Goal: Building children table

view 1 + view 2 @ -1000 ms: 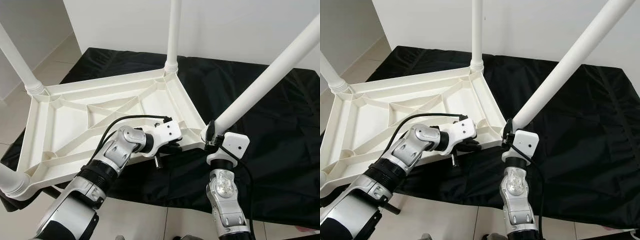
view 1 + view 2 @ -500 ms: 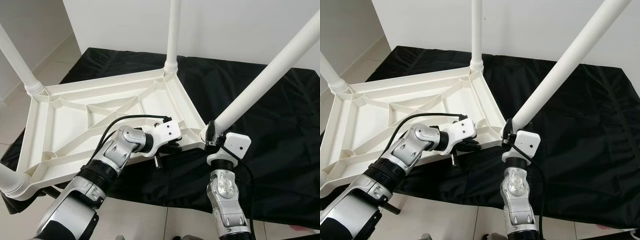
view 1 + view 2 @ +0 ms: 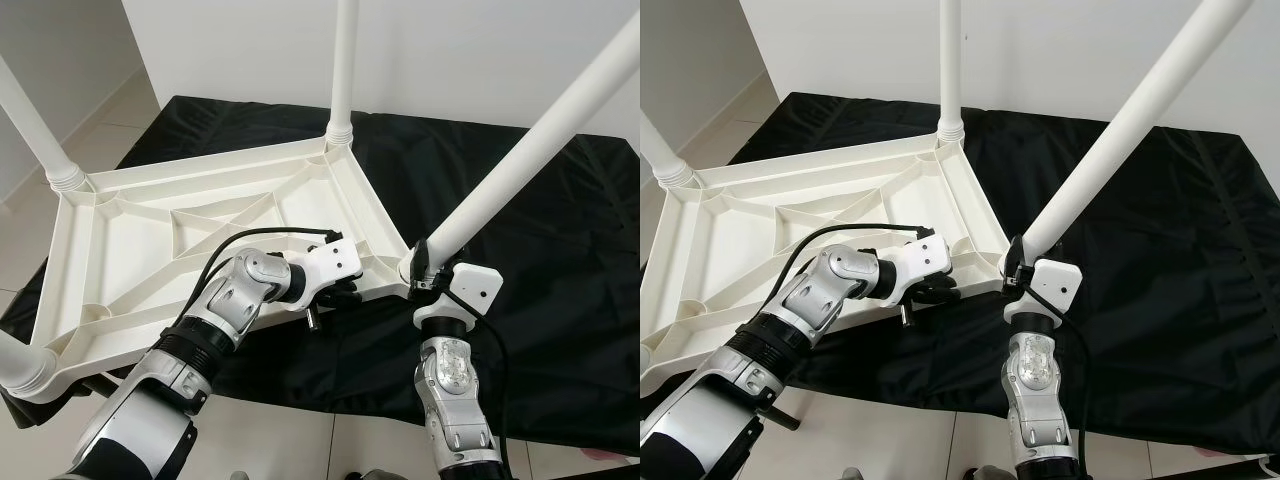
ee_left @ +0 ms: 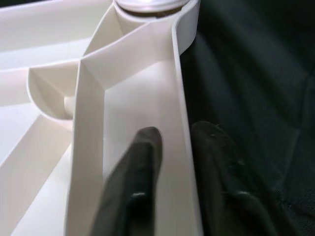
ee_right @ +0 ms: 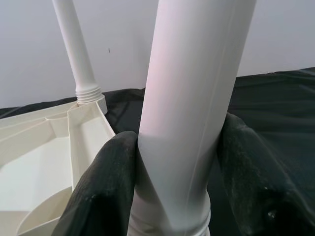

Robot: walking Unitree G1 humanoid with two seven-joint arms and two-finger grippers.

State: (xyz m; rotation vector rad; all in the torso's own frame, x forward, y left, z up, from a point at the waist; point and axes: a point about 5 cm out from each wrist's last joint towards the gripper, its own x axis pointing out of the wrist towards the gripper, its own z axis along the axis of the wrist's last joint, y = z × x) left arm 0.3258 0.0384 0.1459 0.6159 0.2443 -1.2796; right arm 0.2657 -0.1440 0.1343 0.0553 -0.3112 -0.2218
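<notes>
The white plastic tabletop (image 3: 150,250) lies upside down, partly on a black cloth. My left gripper (image 3: 345,292) is shut on the tabletop's rim (image 4: 184,147) close to the near right corner, with one finger (image 4: 138,172) inside the wall and the other outside. My right gripper (image 3: 420,272) is shut on the base of a white leg (image 3: 520,160) that stands in that corner's socket and leans up to the right. In the right wrist view the leg (image 5: 192,98) sits between both black fingers (image 5: 106,182). Other legs rise at the far corner (image 3: 343,70) and the left corner (image 3: 35,130).
A black cloth (image 3: 560,250) covers the surface under and to the right of the tabletop. A further leg (image 3: 15,365) juts out at the near left corner, over the cloth's edge. Light floor tiles (image 3: 110,100) lie to the left, and a white wall is behind.
The held leg has tipped slightly more upright with my right gripper still on it. The view has shifted a little. My left gripper stays on the rim.
</notes>
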